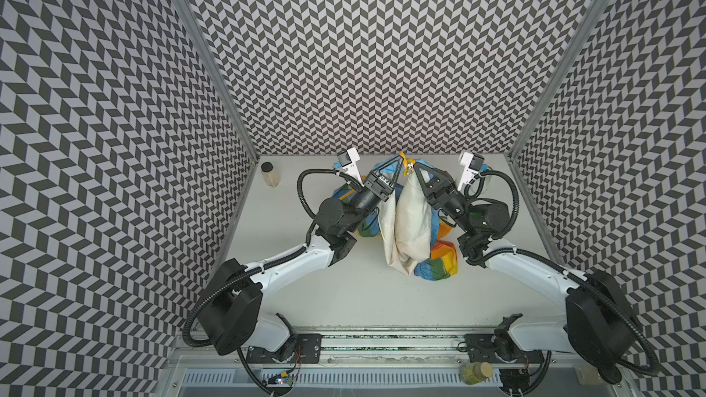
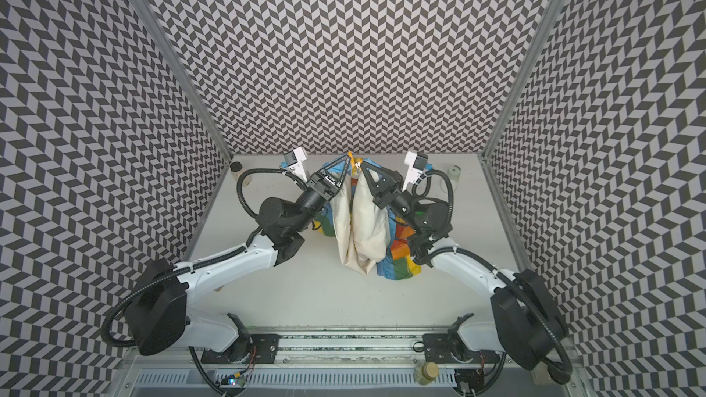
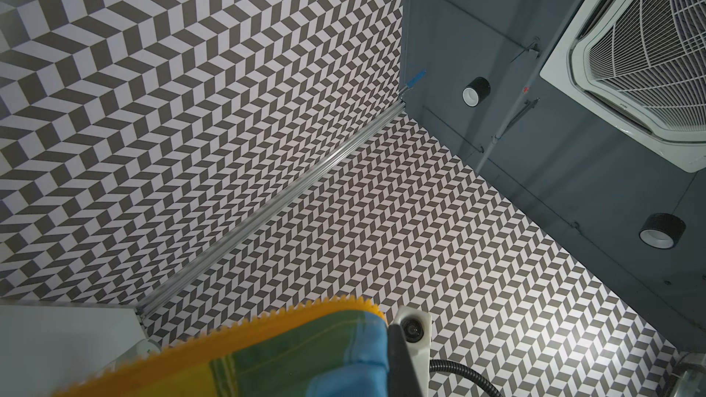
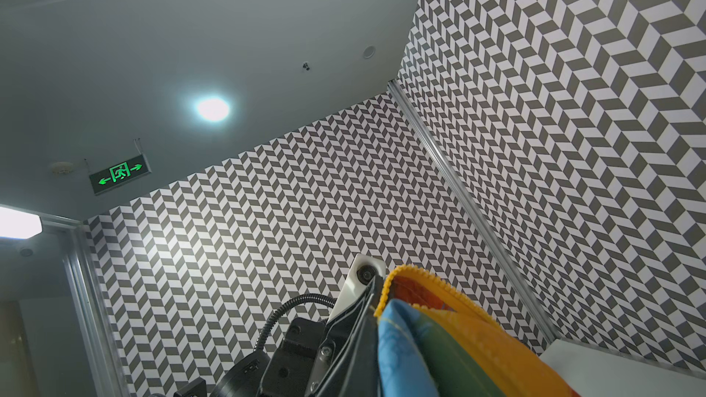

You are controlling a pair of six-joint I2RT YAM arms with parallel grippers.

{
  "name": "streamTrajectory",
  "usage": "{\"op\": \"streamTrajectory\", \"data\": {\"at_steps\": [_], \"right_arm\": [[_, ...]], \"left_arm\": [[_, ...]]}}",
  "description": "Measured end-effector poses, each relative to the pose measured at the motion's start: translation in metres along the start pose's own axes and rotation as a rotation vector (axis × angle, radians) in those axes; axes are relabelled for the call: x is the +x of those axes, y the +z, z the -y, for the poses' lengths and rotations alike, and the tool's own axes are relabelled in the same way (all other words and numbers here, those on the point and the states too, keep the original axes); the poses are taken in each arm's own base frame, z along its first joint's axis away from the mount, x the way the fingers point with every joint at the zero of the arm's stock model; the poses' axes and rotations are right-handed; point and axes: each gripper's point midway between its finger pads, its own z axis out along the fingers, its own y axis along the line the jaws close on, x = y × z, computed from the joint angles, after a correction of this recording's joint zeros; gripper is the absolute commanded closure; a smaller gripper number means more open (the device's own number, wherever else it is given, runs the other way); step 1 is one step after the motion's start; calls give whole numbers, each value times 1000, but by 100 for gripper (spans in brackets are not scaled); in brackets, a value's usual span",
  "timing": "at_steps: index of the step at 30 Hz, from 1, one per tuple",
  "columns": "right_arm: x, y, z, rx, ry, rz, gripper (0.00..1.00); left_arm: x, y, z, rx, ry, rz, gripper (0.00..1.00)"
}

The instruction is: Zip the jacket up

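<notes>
I've got b/w chevron walls on three sides and a pale grey table below. The jacket hangs mid-table, cream lining out, hem bunched on the surface. The left gripper and right gripper are both pinched tight on its top zipper edge, tips close together. Small jar at back-left corner.

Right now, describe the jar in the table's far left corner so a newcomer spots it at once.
Find the white table and follow it to its far left corner. The jar stands there alone, left of the jacket; a dark lid and sandy filling set it apart.
</notes>
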Motion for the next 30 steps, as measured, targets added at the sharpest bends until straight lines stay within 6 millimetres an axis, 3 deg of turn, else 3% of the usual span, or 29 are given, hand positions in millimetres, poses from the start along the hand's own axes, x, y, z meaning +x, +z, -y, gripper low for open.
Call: {"op": "streamTrajectory", "data": {"at_steps": [30], "right_arm": [[3,0,-3,-12,-16,-11,100]], "left_arm": [[-2,3,-4,-7,-16,2,100]]}}
